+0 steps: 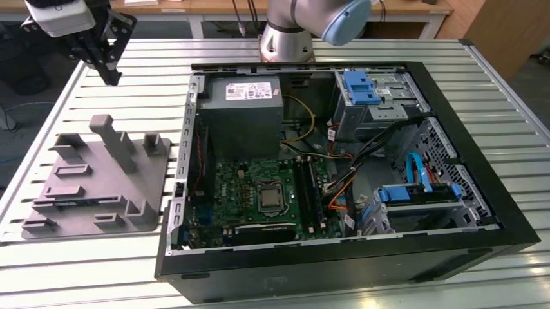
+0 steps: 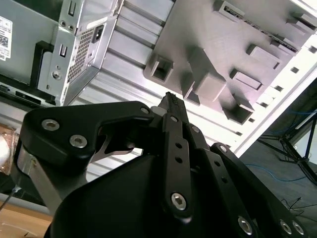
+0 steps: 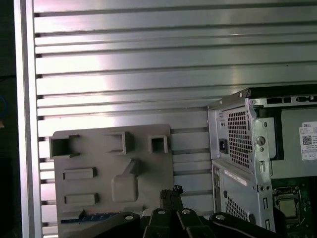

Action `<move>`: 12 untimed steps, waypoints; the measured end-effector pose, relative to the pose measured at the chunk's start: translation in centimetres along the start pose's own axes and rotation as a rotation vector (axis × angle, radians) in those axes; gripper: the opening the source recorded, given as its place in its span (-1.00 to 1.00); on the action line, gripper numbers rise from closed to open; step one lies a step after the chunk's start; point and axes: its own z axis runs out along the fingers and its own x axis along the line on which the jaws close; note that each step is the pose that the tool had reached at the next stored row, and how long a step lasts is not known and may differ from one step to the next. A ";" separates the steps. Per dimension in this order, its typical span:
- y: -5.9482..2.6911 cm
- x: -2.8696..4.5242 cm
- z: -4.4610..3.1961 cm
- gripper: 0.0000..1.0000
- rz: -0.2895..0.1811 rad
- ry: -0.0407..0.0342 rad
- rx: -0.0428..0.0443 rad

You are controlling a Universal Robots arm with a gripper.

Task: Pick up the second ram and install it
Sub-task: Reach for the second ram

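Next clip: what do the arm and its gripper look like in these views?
The arm is a silver-grey metal tube ending in a rounded light blue joint cap. The gripper is a black angular linkage under a white boxy housing. In the second wrist view its matte black fingers are flat, narrow bars, hinged on plates studded with silver screw heads.

The white sticker [image 1: 249, 92] on the power supply [image 1: 241, 125] carries small print and a square code, none of it legible but the name DELL.
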 end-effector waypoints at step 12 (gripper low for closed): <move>-0.61 2.67 0.81 -0.80 0.000 0.0000 0.0000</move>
